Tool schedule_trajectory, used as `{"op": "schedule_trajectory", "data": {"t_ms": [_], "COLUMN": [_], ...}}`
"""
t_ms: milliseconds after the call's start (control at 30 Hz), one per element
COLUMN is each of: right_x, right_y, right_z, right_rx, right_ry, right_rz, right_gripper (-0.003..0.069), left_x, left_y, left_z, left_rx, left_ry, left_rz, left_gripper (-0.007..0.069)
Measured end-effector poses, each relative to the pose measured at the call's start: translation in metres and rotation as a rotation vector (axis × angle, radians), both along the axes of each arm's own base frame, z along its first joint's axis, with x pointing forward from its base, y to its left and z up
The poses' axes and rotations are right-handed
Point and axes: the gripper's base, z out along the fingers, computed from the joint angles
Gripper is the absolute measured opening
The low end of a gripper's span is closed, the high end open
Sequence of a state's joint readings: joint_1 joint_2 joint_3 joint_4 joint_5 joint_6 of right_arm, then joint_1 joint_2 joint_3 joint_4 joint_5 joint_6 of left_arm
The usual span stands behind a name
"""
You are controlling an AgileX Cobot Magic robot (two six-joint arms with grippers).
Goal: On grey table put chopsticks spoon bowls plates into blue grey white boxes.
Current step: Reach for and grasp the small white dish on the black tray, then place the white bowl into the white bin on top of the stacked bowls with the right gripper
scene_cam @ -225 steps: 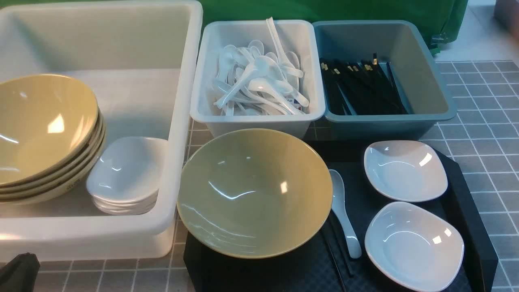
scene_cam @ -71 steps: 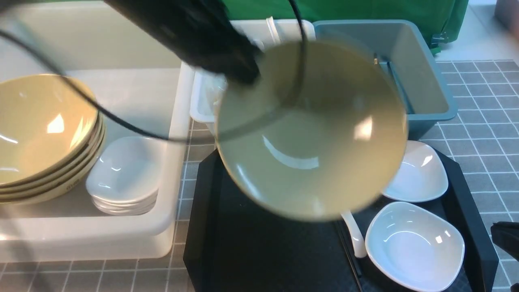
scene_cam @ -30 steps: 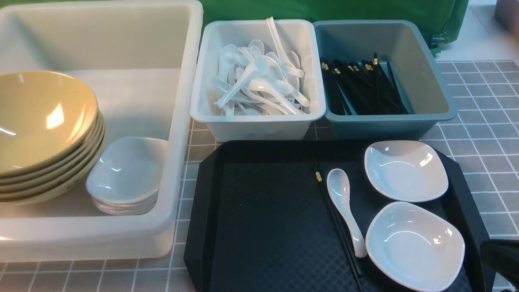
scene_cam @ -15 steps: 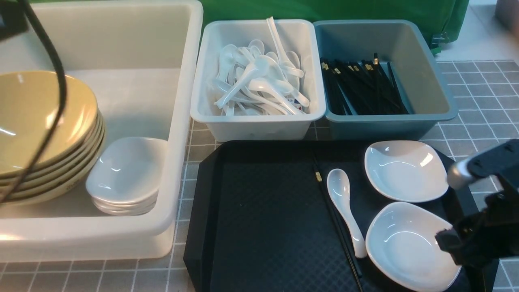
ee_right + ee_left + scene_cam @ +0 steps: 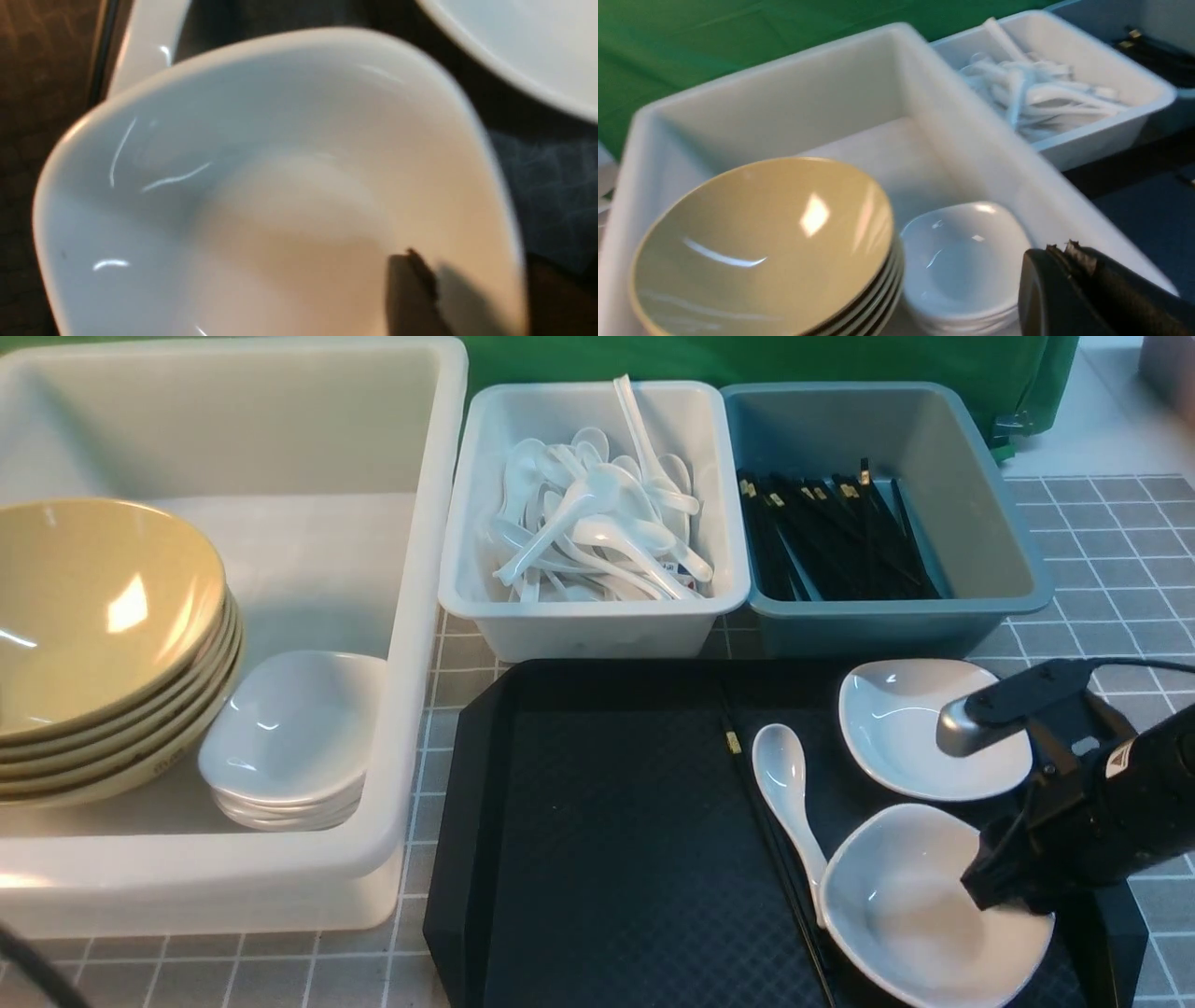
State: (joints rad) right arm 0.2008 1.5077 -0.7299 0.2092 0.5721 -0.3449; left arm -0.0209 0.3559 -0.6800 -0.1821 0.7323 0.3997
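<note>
Right jaws are at the right rim of the near plate (image 5: 896, 915), which sits on the black tray (image 5: 607, 821) on the table (image 5: 1120, 579). The right arm (image 5: 1120, 775) comes in from the side. Right wrist view shows one finger (image 5: 411, 289) inside the dish, just by the rim. The other is dark, just outside the rim, so I can't tell the gap or whether it has bitten yet.

The plate's left edge is against the spoon (image 5: 782, 775) handle. The chopsticks (image 5: 758, 812) lie just beside the spoon, and the far plate (image 5: 896, 728) sits behind, apart from the near one.

Handling call: glazed, rigid and light, and it likely chips if dropped. Slick glaze plus a sloped wall means a pinch wants to squirt off (worst if only the lip is caught). Take it across the rim, one finger in and one under, seated deep on a flatter side rather than a rounded corner. Lift clear so it doesn't drag the spoon.

It should go in the white tub (image 5: 411, 616), on the plate stack (image 5: 289, 737) beside the bowls (image 5: 93, 616).

Left jaws are partly visible in the left wrist view above the tub. I see nothing in them, and they are fully shut.
</note>
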Motion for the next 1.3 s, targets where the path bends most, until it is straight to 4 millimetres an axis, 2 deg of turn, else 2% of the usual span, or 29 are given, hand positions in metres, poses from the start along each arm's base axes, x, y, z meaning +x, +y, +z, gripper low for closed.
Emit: {"op": "schedule_trajectory", "data": {"t_ms": [67, 100, 167, 233, 400, 467, 533, 633, 667, 700, 767, 800, 833, 867, 900, 1033, 1133, 1167, 1233, 1300], "right_x": [0.001, 0.002, 0.003, 0.005, 0.010, 0.012, 0.013, 0.016, 0.015, 0.018, 0.022, 0.026, 0.030, 0.031, 0.037, 0.057, 0.067, 0.068, 0.074, 0.076], "right_y": [0.001, 0.001, 0.002, 0.008, 0.023, 0.032, 0.049, 0.080, 0.085, 0.099, 0.137, 0.162, 0.174, 0.178, 0.204, 0.259, 0.280, 0.282, 0.289, 0.290], "right_z": [0.006, 0.011, 0.017, 0.043, 0.123, 0.141, 0.161, 0.178, 0.181, 0.183, 0.186, 0.182, 0.176, 0.175, 0.166, 0.140, 0.121, 0.121, 0.107, 0.105], "right_rx": [0.003, 0.002, 0.008, 0.063, 0.251, 0.315, 0.407, 0.548, 0.565, 0.610, 0.673, 0.685, 0.685, 0.685, 0.681, 0.662, 0.648, 0.648, 0.625, 0.614], "right_ry": [-0.004, 0.000, 0.003, -0.025, -0.220, -0.272, -0.333, -0.394, -0.398, -0.414, -0.456, -0.471, -0.469, -0.470, -0.480, -0.521, -0.526, -0.530, -0.527, -0.531], "right_rz": [0.008, 0.025, 0.033, 0.060, 0.107, 0.131, 0.178, 0.255, 0.264, 0.287, 0.359, 0.403, 0.419, 0.424, 0.459, 0.491, 0.493, 0.493, 0.495, 0.498], "right_gripper": [0.0205, 0.0150, 0.0118, 0.0083, 0.0067, 0.0065, 0.0064, 0.0064, 0.0064, 0.0064, 0.0064, 0.0064, 0.0064, 0.0064, 0.0064, 0.0071, 0.0100, 0.0108, 0.0177, 0.0281], "left_x": [-0.007, -0.011, -0.015, -0.022, -0.028, -0.028, -0.028, -0.027, -0.027, -0.027, -0.026, -0.026, -0.026, -0.026, -0.025, -0.024, -0.024, -0.024, -0.024, -0.024], "left_y": [0.005, 0.010, 0.013, 0.020, 0.024, 0.024, 0.023, 0.023, 0.023, 0.022, 0.022, 0.022, 0.022, 0.022, 0.022, 0.022, 0.022, 0.022, 0.022, 0.022], "left_z": [-0.009, -0.017, -0.023, -0.038, -0.066, -0.071, -0.072, -0.070, -0.070, -0.069, -0.067, -0.067, -0.067, -0.067, -0.068, -0.070, -0.070, -0.070, -0.070, -0.070], "left_rx": [0.007, 0.022, 0.013, 0.000, -0.080, -0.092, -0.095, -0.098, -0.098, -0.099, -0.102, -0.104, -0.105, -0.105, -0.105, -0.105, -0.105, -0.105, -0.105, -0.105], "left_ry": [-0.012, -0.013, -0.017, -0.038, -0.064, -0.079, -0.097, -0.137, -0.139, -0.149, -0.170, -0.174, -0.176, -0.177, -0.175, -0.178, -0.178, -0.178, -0.178, -0.178], "left_rz": [0.055, 0.101, 0.137, 0.224, 0.291, 0.289, 0.283, 0.273, 0.273, 0.270, 0.265, 0.264, 0.263, 0.263, 0.263, 0.260, 0.260, 0.260, 0.260, 0.260], "left_gripper": [-0.0011, -0.0011, -0.0011, -0.0011, -0.0009, -0.0009, -0.0009, -0.0008, -0.0008, -0.0008, -0.0008, -0.0008, -0.0008, -0.0008, -0.0008, -0.0008, -0.0008, -0.0008, -0.0008, -0.0008]}}
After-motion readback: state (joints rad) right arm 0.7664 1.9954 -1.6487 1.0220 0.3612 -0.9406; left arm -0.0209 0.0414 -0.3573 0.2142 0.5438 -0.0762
